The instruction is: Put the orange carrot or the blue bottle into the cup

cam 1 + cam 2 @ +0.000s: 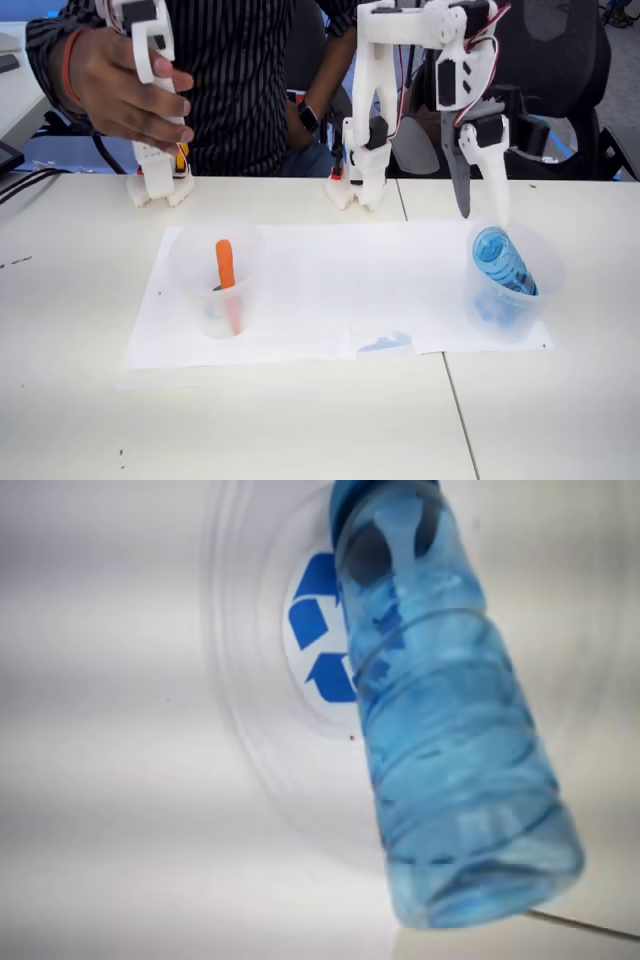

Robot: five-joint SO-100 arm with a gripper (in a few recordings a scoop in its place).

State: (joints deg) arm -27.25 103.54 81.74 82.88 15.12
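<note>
The blue bottle (pixel 502 262) is leaning cap-down inside the cup (pixel 545 285) near the paper sheet's (pixel 330 290) right edge on the bench (pixel 300 430), its cap lying beside the blue recycling symbol (pixel 318 630). The pincer (pixel 478 212) is hanging just above the rim, fingers apart and empty. The placing looks done; next is likely lifting clear without nudging the cup.

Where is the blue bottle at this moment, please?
In the fixed view, the blue bottle leans tilted inside the cup on the right side of the white sheet, just below the open gripper.
</note>
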